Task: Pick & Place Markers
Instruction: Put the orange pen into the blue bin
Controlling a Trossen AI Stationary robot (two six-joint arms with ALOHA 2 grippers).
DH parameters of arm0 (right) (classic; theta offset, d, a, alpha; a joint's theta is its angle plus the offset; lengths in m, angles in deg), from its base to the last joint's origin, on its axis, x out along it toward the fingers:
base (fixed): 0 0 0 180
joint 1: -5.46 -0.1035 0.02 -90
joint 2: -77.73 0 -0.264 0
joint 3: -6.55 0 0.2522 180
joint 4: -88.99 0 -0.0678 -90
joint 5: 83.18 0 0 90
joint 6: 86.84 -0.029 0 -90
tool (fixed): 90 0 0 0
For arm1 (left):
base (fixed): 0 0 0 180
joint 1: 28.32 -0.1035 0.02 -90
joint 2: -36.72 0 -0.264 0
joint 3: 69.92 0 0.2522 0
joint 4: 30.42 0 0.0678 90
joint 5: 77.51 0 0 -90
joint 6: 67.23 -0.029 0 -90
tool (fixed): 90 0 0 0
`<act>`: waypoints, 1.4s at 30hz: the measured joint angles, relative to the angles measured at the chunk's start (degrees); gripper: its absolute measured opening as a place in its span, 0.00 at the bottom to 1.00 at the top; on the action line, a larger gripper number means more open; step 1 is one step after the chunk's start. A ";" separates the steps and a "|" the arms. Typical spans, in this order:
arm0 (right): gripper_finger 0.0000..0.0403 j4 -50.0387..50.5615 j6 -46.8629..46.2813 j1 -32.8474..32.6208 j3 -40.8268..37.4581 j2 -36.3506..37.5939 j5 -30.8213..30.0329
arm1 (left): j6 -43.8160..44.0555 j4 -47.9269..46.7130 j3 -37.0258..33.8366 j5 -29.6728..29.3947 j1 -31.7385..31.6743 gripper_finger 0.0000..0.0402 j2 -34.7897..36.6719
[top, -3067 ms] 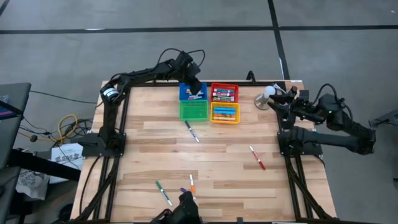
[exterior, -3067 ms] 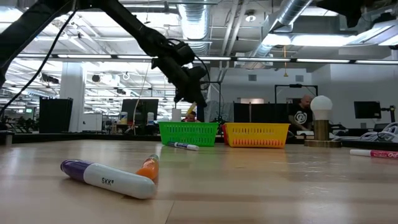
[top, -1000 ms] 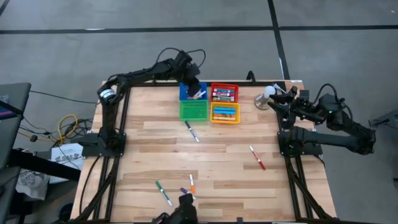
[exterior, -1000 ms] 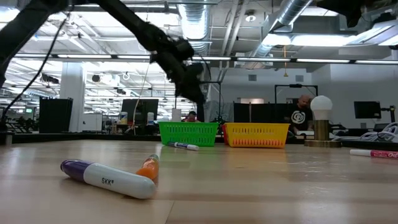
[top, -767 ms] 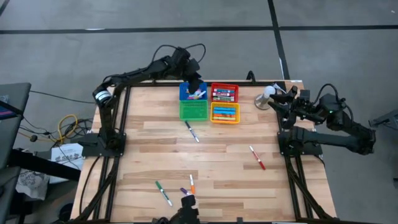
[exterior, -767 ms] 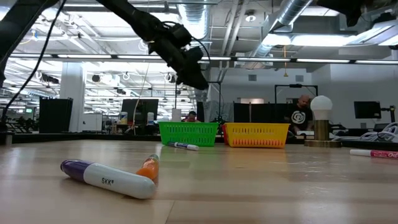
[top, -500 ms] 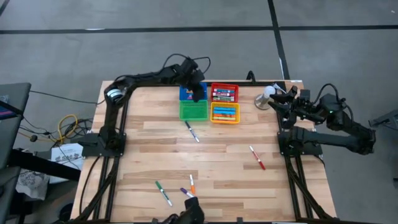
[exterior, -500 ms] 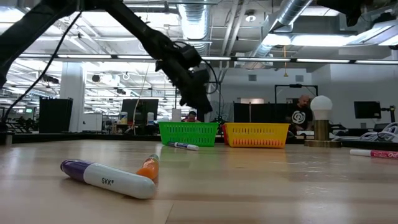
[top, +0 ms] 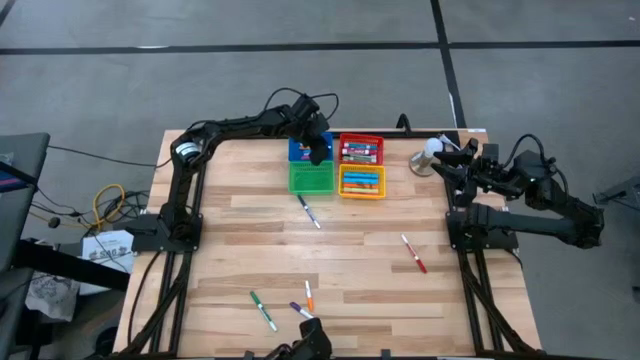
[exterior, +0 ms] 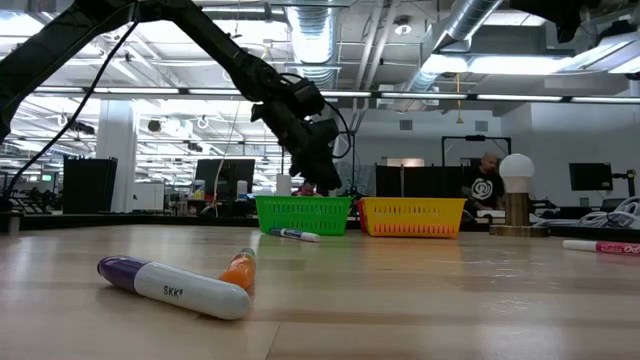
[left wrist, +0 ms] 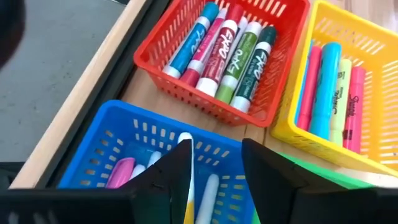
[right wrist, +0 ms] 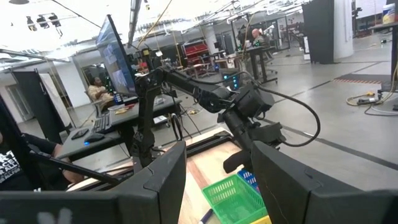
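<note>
Four bins [top: 337, 165] — five loose markers [top: 309, 212] nearby

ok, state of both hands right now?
Left hand: open, empty, over the blue bin.
Right hand: open, empty, parked at the table's right edge.

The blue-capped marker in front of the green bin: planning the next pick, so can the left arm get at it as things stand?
Probably yes. The blue-capped marker lies alone on bare table, just past the green bin from the left gripper, with nothing between them.
</note>
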 joint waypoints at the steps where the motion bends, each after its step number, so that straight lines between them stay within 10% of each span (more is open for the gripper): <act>1: 0.42 0.01 0.10 0.00 0.00 0.00 0.00 | 0.00 0.06 0.00 -0.05 0.11 0.35 0.00; 24: 0.42 0.02 -0.04 0.00 0.02 0.00 -0.09 | 0.36 -0.24 0.04 -0.89 -0.28 0.35 -3.63; 42: 0.42 0.12 -0.08 0.00 0.02 0.00 0.02 | 21.24 -18.19 -7.20 -1.87 11.00 0.35 19.41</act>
